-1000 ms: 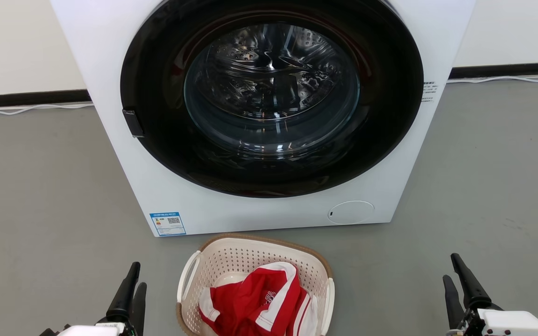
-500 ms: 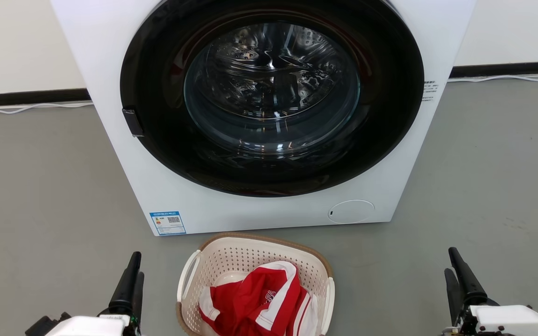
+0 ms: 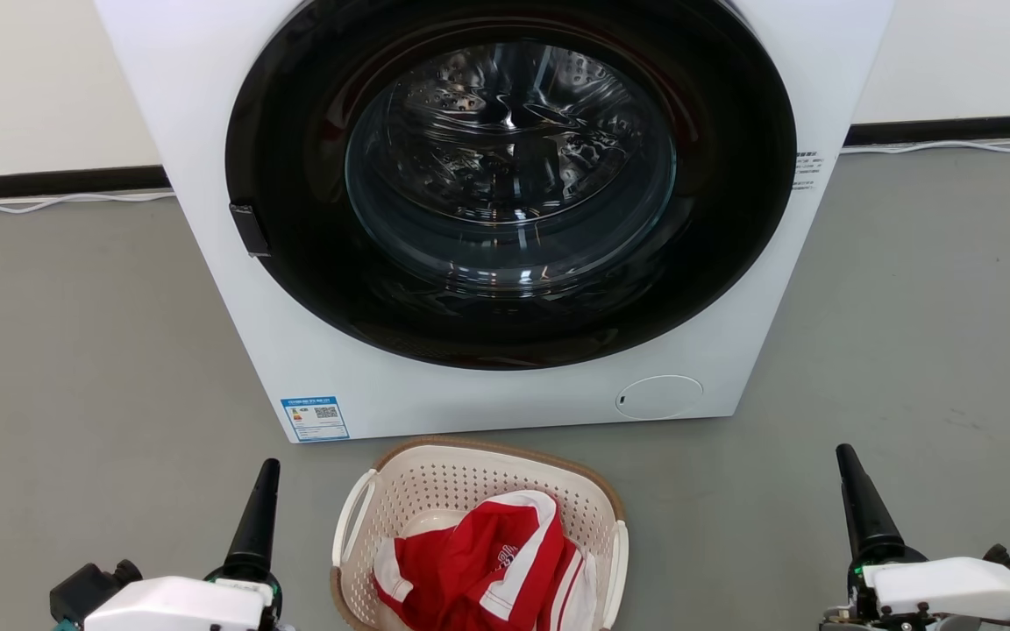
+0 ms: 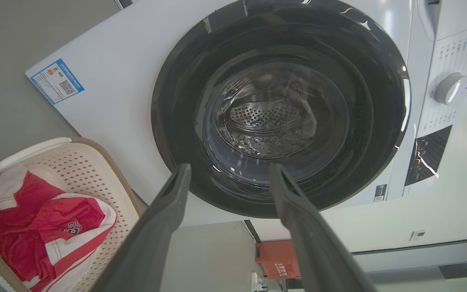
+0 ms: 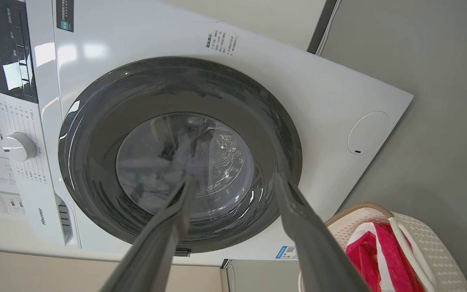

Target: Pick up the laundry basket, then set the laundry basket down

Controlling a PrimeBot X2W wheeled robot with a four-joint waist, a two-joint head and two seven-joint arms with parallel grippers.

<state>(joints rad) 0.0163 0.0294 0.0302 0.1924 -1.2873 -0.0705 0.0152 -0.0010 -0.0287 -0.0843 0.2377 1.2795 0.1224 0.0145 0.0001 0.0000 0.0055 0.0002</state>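
The laundry basket (image 3: 461, 484) stands on the grey floor just in front of the washing machine. It is cream with perforated walls, a brown rim and white side handles, and a red and white garment (image 3: 480, 570) lies in it. My left gripper (image 3: 269, 466) hangs to the basket's left, apart from it, open and empty. Far out to the basket's right is my right gripper (image 3: 844, 453), also open and empty. The left wrist view has the basket (image 4: 95, 178) at lower left of the open gripper (image 4: 229, 168). In the right wrist view the basket (image 5: 432, 243) lies lower right of that gripper (image 5: 234, 180).
A white front-loading washing machine (image 3: 312, 350) with a shut, dark round glass door (image 3: 509, 175) stands close behind the basket. A white cable (image 3: 49, 206) runs along the wall's dark skirting. Grey floor spreads to both sides.
Both wrists have rolled, so each gripper's two fingers now line up as one in the head view. Both fingertips have moved a little forward. The basket has not moved.
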